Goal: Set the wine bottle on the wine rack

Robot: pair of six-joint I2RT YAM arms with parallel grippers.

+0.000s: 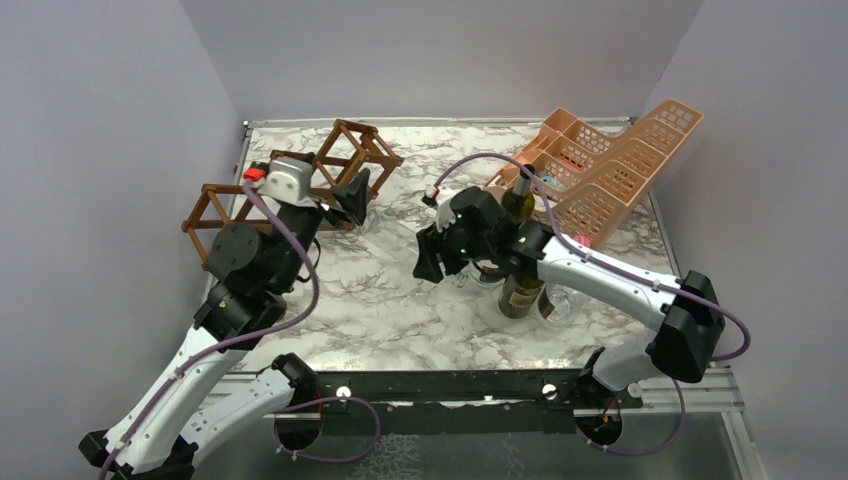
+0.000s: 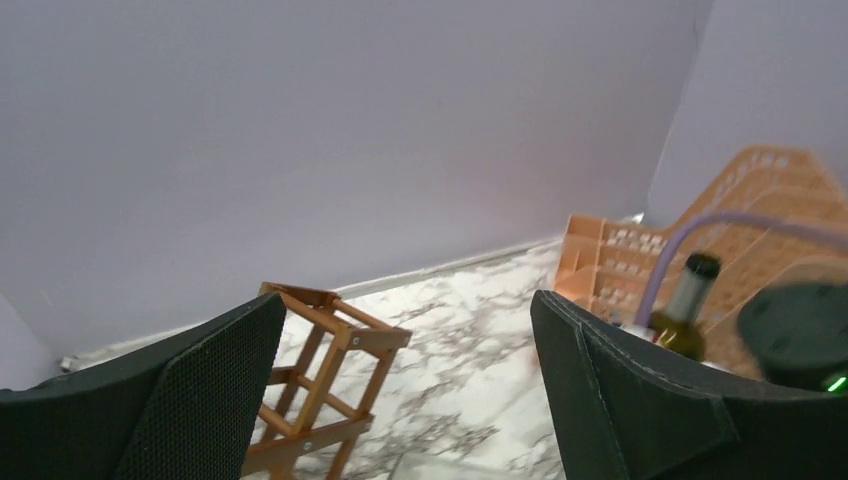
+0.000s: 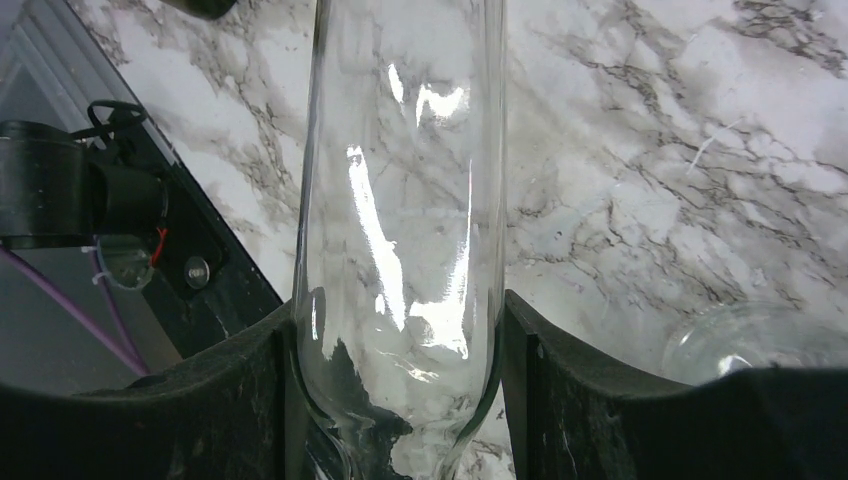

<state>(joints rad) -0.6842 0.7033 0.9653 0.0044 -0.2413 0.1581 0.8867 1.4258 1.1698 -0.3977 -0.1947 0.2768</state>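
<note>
The brown wooden wine rack (image 2: 350, 325) stands at the back left of the marble tabletop (image 1: 390, 300). Just right of the rack hovers the left tool (image 1: 350, 200), jaws spread wide and released. Farther right of the rack, the right tool (image 3: 400, 395) is clenched on a clear glass bottle (image 3: 400, 200), with a pad against each side. Beyond it, well apart from the rack, a dark wine bottle (image 1: 520, 290) stands upright. It is near a peach perforated basket rack (image 1: 610, 165).
</note>
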